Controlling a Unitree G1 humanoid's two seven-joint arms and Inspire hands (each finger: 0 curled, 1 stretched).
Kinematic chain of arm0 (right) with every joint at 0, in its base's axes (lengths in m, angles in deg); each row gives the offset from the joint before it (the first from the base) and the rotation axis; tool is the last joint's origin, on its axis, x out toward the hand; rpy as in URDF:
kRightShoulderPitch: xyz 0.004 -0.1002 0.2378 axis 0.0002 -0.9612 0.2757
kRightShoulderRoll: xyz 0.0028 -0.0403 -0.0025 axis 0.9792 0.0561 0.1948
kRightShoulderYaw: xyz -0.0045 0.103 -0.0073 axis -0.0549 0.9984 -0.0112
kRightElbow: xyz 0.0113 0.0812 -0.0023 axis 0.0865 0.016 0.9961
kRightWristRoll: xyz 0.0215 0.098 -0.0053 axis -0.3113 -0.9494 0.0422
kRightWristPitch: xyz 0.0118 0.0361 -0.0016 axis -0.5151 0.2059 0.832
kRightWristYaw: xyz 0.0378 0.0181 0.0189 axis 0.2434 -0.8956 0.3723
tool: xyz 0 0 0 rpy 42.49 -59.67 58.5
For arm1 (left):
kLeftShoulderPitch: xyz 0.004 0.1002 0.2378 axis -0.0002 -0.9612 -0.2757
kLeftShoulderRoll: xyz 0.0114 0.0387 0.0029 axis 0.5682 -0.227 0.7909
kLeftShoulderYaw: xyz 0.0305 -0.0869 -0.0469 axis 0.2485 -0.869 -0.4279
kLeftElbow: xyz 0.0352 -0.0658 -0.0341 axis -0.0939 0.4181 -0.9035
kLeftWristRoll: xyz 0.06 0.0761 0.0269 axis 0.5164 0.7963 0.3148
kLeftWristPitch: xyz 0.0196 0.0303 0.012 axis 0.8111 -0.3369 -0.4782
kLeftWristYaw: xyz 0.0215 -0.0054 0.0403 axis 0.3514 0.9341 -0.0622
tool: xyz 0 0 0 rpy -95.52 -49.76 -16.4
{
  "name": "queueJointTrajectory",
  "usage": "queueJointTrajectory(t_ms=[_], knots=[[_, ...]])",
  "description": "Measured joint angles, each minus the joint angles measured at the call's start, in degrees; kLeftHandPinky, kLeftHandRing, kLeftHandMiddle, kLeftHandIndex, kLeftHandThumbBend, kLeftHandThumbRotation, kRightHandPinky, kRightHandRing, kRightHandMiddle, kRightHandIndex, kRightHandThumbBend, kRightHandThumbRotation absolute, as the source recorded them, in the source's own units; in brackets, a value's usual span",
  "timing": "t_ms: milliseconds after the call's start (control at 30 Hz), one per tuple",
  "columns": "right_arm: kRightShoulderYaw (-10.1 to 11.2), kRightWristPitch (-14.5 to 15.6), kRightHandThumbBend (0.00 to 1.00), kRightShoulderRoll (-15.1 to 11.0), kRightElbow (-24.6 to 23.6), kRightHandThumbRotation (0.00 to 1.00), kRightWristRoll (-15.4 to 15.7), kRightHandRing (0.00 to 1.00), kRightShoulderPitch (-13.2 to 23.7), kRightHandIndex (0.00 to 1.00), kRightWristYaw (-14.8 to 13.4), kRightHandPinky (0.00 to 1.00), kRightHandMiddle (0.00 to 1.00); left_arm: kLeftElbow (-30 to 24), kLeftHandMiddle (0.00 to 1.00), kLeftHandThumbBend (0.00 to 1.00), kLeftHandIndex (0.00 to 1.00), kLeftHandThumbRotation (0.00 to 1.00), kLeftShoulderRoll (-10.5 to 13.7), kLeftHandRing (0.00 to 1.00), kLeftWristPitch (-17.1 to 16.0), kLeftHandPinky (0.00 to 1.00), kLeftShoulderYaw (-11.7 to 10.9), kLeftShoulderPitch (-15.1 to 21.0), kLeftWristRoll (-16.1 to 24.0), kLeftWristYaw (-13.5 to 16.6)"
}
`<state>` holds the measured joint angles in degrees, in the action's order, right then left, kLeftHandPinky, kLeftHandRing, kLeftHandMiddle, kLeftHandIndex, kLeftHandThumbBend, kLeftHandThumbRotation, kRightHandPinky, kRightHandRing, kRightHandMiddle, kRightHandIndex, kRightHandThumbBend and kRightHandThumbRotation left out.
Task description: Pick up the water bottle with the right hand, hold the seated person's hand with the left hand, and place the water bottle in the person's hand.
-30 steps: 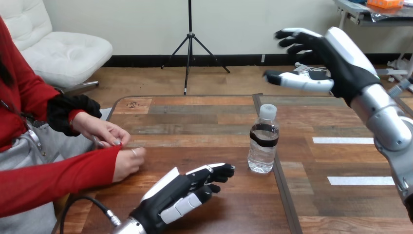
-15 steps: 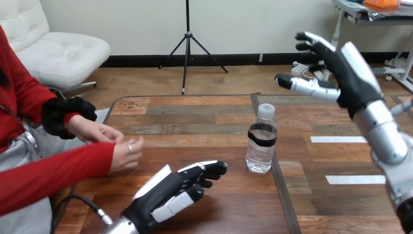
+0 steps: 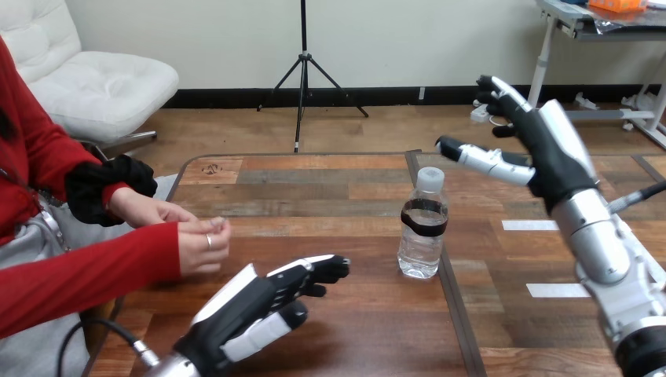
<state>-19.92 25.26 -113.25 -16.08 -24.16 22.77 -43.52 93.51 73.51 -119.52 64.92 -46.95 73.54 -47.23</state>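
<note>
A clear water bottle (image 3: 422, 228) with a white cap and a dark label band stands upright near the middle of the wooden table (image 3: 330, 188). My right hand (image 3: 542, 153) hovers open above and to the right of the bottle, thumb stretched toward it, holding nothing. My left hand (image 3: 263, 302) lies low over the table's near left part, fingers relaxed and open, pointing toward the bottle. The person's two hands (image 3: 200, 236) are together at the left edge, just up and left of my left hand, apart from it.
White tape strips (image 3: 561, 290) mark the table's right part. A seam runs front to back just right of the bottle. The person's red sleeve (image 3: 86, 275) crosses the near left corner.
My right hand has come down and a little toward the bottle. My left hand has drawn back leftward and nearer. The person's hands have shifted slightly and stay together.
</note>
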Motion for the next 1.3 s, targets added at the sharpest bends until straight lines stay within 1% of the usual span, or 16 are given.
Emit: queueJointTrajectory(t_ms=[100, 267, 467, 667, 867, 1067, 1300], knots=[[0.03, -0.44, 1.0, 0.77, 0.83, 0.62, -0.31, 0.94, 0.0, 0.96, -0.15, 0.91, 0.93, -1.08, 0.87, 1.0, 0.85, 1.0, 0.53, 0.89, 0.04, 0.84, -0.28, -0.8, -0.12, -0.07], [0.03, -2.57, 1.0, 1.65, 3.15, 0.61, -0.54, 0.94, 0.0, 0.96, -0.34, 0.91, 0.93, -2.75, 0.87, 1.0, 0.86, 1.0, 1.1, 0.88, 0.08, 0.83, -0.85, -1.96, -0.14, -0.11], [0.06, -3.7, 1.0, 2.65, 5.41, 0.61, -0.56, 0.94, 0.0, 0.96, -1.08, 0.91, 0.93, -4.02, 0.87, 1.0, 0.86, 1.0, 1.48, 0.88, 0.09, 0.82, -1.47, -2.87, -0.17, -0.1], [0.06, -4.03, 1.0, 3.87, 7.37, 0.62, -0.53, 0.94, 0.0, 0.96, -1.9, 0.91, 0.93, -4.52, 0.87, 1.0, 0.86, 1.0, 1.83, 0.87, 0.07, 0.82, -1.95, -3.37, -0.78, -0.27], [0.2, -4.47, 1.0, 4.86, 9.6, 0.61, -1.34, 0.94, 0.0, 0.97, -1.85, 0.92, 0.94, -4.51, 0.87, 1.0, 0.86, 1.0, 1.98, 0.87, -0.08, 0.82, -2.04, -3.48, -2.26, -0.9], [0.52, -4.68, 1.0, 5.79, 11.27, 0.61, -2.12, 0.94, -0.01, 0.97, -1.69, 0.92, 0.94, -4.5, 0.87, 0.99, 0.86, 1.0, 2.2, 0.87, -1.61, 0.82, -2.16, -3.48, -2.31, -1.29], [0.51, -5.0, 1.0, 6.16, 12.1, 0.61, -2.09, 0.93, -0.07, 0.96, -1.87, 0.91, 0.93, -4.51, 0.87, 1.0, 0.86, 1.0, 2.23, 0.87, -1.91, 0.81, -2.2, -3.48, -2.28, -1.27]])
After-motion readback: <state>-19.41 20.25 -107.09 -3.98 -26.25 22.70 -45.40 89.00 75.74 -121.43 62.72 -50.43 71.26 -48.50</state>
